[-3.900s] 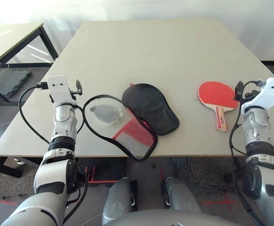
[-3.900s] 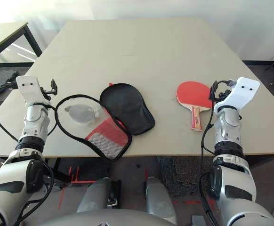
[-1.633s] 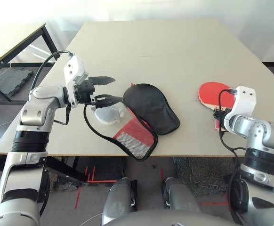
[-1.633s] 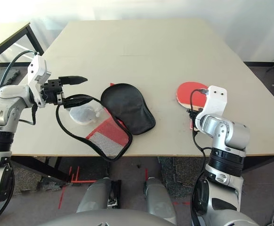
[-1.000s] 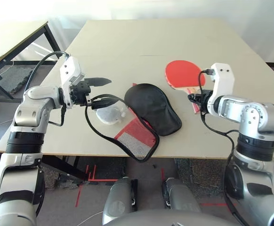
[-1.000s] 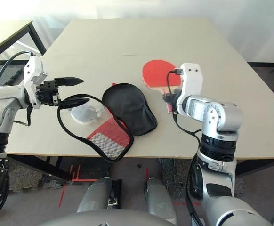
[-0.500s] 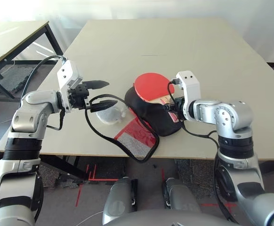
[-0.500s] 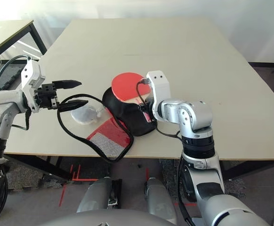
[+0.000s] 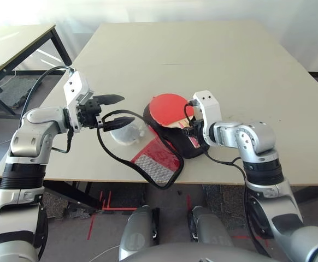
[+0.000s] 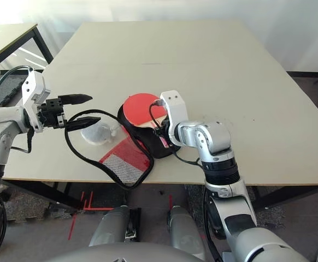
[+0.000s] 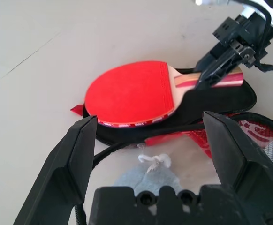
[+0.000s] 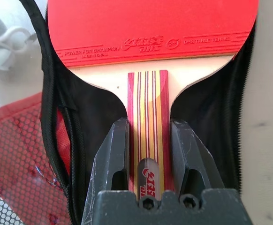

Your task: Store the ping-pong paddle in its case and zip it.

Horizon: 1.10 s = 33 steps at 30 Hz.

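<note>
hidden: ping-pong paddle [image 9: 168, 107] covers part of case [image 9: 187, 143] black half | cut off: paddle handle end behind right gripper [image 12: 148, 154] fingers

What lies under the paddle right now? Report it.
Under the ping-pong paddle, held by the handle in the right gripper, lies the case's black half. What the blade covers cannot be seen.

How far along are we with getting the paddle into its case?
Done: the right tool has the paddle by its handle, over the open case. In hand: lowering the paddle onto the case's black half; the left tool hovers open near the zipper edge. Left: seat the paddle, fold the red mesh flap over, zip it.
</note>
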Each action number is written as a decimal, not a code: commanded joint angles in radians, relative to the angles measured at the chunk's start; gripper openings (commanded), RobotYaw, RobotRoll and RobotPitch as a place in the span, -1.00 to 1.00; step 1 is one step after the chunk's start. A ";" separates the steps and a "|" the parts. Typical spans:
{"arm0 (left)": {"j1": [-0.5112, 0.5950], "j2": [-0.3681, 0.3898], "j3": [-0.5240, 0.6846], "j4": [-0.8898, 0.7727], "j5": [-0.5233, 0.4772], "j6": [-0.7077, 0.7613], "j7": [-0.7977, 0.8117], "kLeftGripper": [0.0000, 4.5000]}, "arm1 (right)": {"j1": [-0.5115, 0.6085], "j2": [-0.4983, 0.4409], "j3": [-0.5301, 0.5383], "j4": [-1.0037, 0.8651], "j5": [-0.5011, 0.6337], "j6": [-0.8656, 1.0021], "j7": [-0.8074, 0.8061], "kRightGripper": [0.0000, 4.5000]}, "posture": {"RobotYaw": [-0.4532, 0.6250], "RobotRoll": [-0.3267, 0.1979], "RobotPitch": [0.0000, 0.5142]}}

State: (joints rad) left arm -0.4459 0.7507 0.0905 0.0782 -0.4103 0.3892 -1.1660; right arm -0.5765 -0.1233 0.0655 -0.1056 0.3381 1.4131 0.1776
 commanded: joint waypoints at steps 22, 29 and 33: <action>0.041 0.172 0.089 0.062 -0.001 0.047 -0.016 1.00 | 0.033 -0.098 0.020 -0.055 0.050 -0.256 0.235 0.98 | 0.11 0.25 -0.90; 0.099 0.260 0.059 0.098 0.050 0.032 -0.049 1.00 | 0.028 -0.273 -0.042 0.007 0.033 -0.435 0.335 0.98 | 0.10 0.25 -0.89; 0.172 0.323 -0.026 0.070 0.106 0.038 -0.113 1.00 | -0.014 -0.328 -0.128 0.110 0.032 -0.498 0.334 0.98 | 0.10 0.25 -0.89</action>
State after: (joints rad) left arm -0.2901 1.0627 0.1046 0.1686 -0.3284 0.4211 -1.2552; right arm -0.5707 -0.4407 -0.0387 -0.0255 0.3772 0.9523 0.5084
